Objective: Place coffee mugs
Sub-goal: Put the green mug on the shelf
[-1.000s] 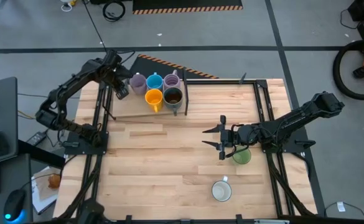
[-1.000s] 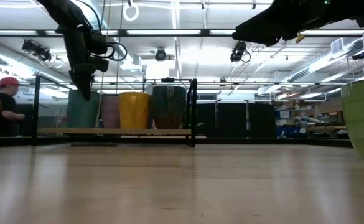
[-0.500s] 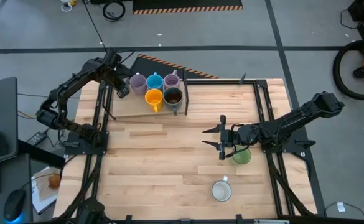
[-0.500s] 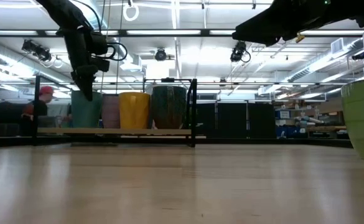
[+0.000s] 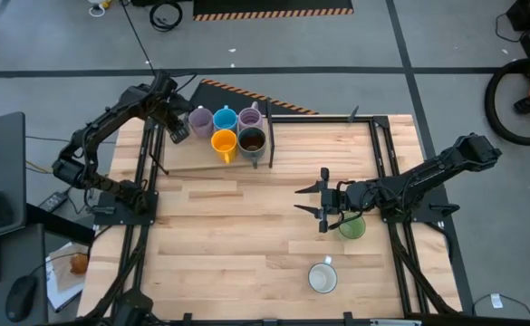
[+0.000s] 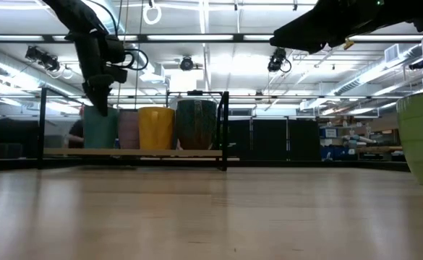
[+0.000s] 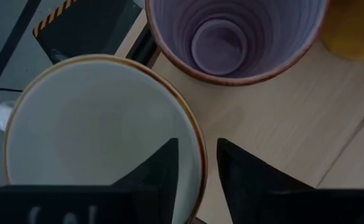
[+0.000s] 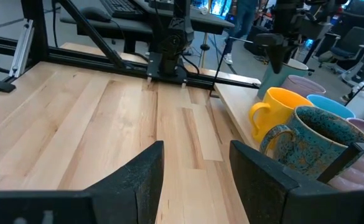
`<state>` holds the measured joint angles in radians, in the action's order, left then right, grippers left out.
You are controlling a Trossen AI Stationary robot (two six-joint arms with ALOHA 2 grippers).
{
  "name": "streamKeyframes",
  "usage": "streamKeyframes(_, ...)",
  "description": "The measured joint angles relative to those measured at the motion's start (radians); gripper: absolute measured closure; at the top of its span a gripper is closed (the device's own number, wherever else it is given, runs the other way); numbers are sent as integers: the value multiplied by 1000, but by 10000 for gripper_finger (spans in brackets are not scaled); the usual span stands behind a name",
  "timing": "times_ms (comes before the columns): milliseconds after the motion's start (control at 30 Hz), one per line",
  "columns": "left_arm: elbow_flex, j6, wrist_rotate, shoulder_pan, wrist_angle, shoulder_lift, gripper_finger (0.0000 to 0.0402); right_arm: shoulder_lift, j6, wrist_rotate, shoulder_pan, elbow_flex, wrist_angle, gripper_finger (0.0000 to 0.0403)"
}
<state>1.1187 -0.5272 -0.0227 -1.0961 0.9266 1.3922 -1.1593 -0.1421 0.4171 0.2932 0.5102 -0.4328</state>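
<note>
My left gripper is at the far-left board, opening at a white mug with a brown rim; in the high view the gripper hides that mug. Beside it on the board stand a lilac mug, a blue mug, a second lilac mug, a yellow mug and a dark speckled mug. My right gripper hovers open over the table's middle, pointing left. A green mug stands just behind it, and a second white mug stands nearer the near edge. My left gripper has let go of the white mug's rim, one finger inside the mug and one outside. It comes from above, pointing down. The mug stands upright with its base on the board.
The board is fenced by a black rack frame on its right side. Black rails run along the table's left and right sides. Bare wood lies between the board and the green mug. A person shows far behind the table.
Both arms and all mugs have kept still. A person in the room behind has walked toward the right, and is now mostly hidden behind the white mug.
</note>
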Motion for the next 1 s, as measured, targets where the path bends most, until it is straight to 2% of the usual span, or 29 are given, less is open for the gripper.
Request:
streamKeyframes(400,0,0,3,1,20,0,278,0,0,0,0,0,0,215)
streamKeyframes(733,0,1,4,1,20,0,228,0,0,0,0,0,0,215)
streamKeyframes(1000,0,0,11,1,20,0,219,0,0,0,0,0,0,215)
